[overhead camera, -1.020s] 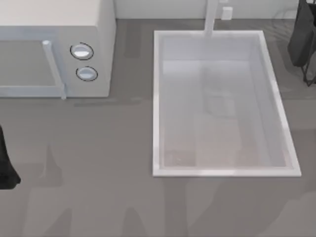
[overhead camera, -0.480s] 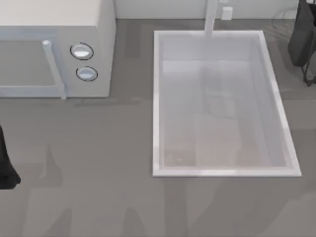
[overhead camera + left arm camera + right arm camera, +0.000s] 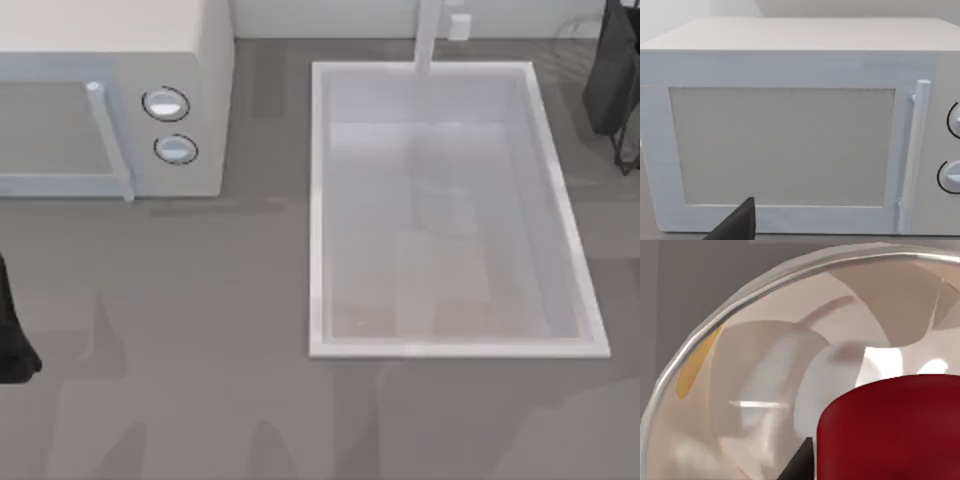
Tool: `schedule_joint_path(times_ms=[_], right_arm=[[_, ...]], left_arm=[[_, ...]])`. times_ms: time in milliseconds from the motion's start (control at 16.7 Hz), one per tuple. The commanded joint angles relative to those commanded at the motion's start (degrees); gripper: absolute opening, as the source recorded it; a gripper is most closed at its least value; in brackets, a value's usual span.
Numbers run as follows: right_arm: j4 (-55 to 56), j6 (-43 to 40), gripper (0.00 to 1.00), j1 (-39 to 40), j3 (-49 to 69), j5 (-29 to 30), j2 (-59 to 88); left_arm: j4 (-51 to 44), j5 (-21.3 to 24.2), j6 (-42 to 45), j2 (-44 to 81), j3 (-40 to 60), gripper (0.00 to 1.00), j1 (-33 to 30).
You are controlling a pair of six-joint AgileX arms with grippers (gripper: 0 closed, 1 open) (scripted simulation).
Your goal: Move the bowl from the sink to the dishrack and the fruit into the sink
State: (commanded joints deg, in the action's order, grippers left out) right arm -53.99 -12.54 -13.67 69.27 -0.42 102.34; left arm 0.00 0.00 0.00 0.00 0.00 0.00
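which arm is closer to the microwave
Left. The left arm sits at the table's left edge, in front of the microwave; the right arm is at the far right, beyond the sink.

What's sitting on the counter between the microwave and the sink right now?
Nothing: in the top view the grey counter is bare between the microwave and the sink's rim.

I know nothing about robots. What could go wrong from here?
1. The right gripper is very close to the fruit, which lies in a shiny round dish. Closing in, it might nudge the glossy fruit away or knock the dish.
2. The left gripper, parked at the top view's left, closely faces the microwave. A forward move could bump its door.
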Motion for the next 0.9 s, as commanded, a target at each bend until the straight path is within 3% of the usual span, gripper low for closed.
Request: schedule_joint_path(times_ms=[360, 660, 900], right_arm=[[-10.26, -0.09, 0.0, -0.03, 7.0, 0.02, -4.01], [-9.55, 0.04, 0.0, 0.41, 6.75, 0.18, -3.81], [-1.13, 0.73, 0.0, 4.75, 4.65, 3.29, -3.87]], left_arm=[[0.0, 0.0, 0.0, 0.0, 0.0, 1.0, 0.0], [0.0, 0.0, 0.0, 0.0, 0.0, 1.0, 0.0], [0.0, 0.0, 0.0, 0.0, 0.0, 1.0, 0.0]])
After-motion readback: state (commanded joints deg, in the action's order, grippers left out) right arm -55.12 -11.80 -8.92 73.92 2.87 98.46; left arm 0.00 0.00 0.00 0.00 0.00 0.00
